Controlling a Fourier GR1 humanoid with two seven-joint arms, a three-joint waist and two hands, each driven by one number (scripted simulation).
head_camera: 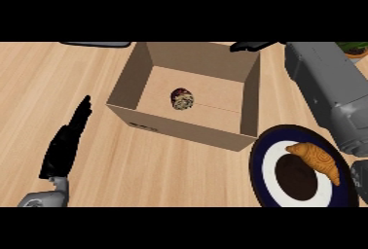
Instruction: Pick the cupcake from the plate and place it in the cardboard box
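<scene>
Head view, steeply down onto a light wood desk [165,170].

Far left: left hand [66,141], black, on a grey forearm entering from the lower edge. Fingers straight and together, pointing up and slightly right, toward the box's near-left corner. Open, holding nothing, apart from the box.

Top left edge: part of a dark flat object [97,44], cut off by the frame; cannot identify.

Centre: box [188,130], cardboard, top open, flaps not visible, sitting at a slight angle on the desk. A small dark mark shows on its near outer wall.

Cupcake [182,98] lies on the box floor, roughly mid-floor, a little toward the left wall, clear of all walls. Dark with pale speckling; appears tipped on its side, though orientation is hard to confirm.

Right of the box: plate [267,165], dark blue rim, white ring, dark centre, near the box's near-right corner. A croissant [316,158] lies on its right part, slanting down to the right.

Right edge: right forearm [330,92], grey, running up along the frame. Its hand [253,45] shows only as dark fingers just behind the box's far-right corner; cannot tell its state.

Top right corner: green leaves [354,47].
</scene>
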